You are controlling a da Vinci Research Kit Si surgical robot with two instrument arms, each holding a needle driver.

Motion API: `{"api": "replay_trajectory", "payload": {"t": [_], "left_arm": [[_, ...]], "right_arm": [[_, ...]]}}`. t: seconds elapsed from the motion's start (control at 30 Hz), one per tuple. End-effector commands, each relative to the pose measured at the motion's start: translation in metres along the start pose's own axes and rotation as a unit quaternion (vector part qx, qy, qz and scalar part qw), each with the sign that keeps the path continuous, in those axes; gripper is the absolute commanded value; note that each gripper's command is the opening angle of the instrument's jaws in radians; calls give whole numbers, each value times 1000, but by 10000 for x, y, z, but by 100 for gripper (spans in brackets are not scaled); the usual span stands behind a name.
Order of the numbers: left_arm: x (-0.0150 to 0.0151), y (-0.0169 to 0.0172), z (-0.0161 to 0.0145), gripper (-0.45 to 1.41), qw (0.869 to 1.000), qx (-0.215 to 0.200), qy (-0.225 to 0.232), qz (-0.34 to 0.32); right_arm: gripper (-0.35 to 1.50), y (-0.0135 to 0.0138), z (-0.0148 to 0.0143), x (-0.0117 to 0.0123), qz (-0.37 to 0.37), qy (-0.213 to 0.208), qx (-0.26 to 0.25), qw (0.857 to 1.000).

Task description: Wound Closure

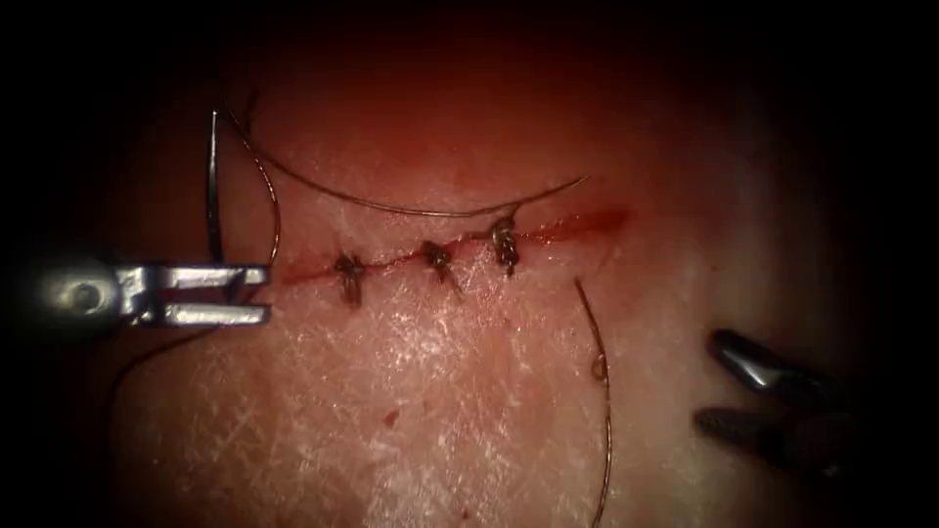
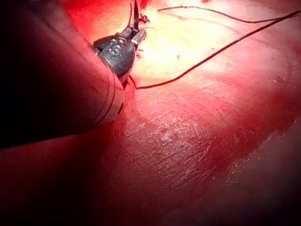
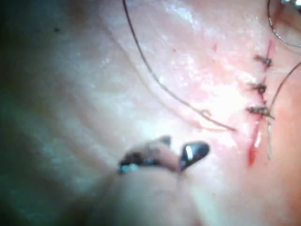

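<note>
A: What are we working on here?

B: Pale tissue (image 1: 460, 391) fills the scene, dark toward the edges, with the cut (image 1: 460, 252) running left to right across its middle. Red fluid (image 1: 577, 227) sits along the cut's right end.

A: How far along is the closure?

B: Three knots (image 1: 437, 256) already lie across the cut, from its left part to past the middle. My reading is that the right stretch, where the red fluid shows, is still open, so at least one more stitch is left.

A: And the needle?

B: The left tool (image 1: 249, 293) at the cut's left end pinches the needle (image 1: 211, 186) near one end of its curve. The needle stands up toward the far side, free of the tissue.

A: The thread?

B: The thread (image 1: 411, 207) sweeps from the left over the far side of the cut past the rightmost knot to a free end. A loose strand (image 1: 604, 391) trails on the near side.

A: The right tool?

B: The right tool (image 1: 714, 381) hovers near right, jaws spread, holding nothing.
</note>
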State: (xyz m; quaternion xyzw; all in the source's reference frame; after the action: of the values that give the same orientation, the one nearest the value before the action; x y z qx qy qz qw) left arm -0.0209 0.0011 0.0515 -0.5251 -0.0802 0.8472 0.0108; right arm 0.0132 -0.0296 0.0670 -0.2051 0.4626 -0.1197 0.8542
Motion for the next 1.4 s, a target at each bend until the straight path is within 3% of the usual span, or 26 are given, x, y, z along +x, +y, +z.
{"api": "replay_trajectory", "payload": {"t": [0.03,0.33,0.53,0.77,0.8,0.83,0.87,0.9,1.13,1.33,1.4], "left_arm": [[-4,1,8,-45,1000,0,1,0],[-4,1,8,-45,1000,0,1,0],[-4,1,7,-45,1000,-1,1,0],[-4,1,8,-45,1000,0,1,-3],[-4,1,8,-45,1000,0,1,-3],[-4,1,8,-45,1000,0,1,-3],[-4,1,8,-45,1000,0,1,-3],[-5,1,8,-45,1000,0,1,-3],[-5,1,7,-45,1000,-1,0,-6],[-5,1,7,-45,1000,-1,0,-9],[-5,1,7,-45,1000,-1,0,-9]], "right_arm": [[148,-12,16,4,-3,6,0,1000],[146,-22,56,23,-38,28,-12,999],[146,-36,88,15,-46,33,-5,998],[140,-30,82,10,-45,33,3,998],[125,-32,80,12,-46,34,4,998],[69,-34,78,13,-48,33,23,998],[69,-34,78,13,-48,33,23,998],[-33,-32,76,14,-50,18,53,997],[-35,-32,54,18,15,21,50,998],[-35,-46,38,48,27,28,65,997],[-35,-54,32,69,27,31,74,996]]}}
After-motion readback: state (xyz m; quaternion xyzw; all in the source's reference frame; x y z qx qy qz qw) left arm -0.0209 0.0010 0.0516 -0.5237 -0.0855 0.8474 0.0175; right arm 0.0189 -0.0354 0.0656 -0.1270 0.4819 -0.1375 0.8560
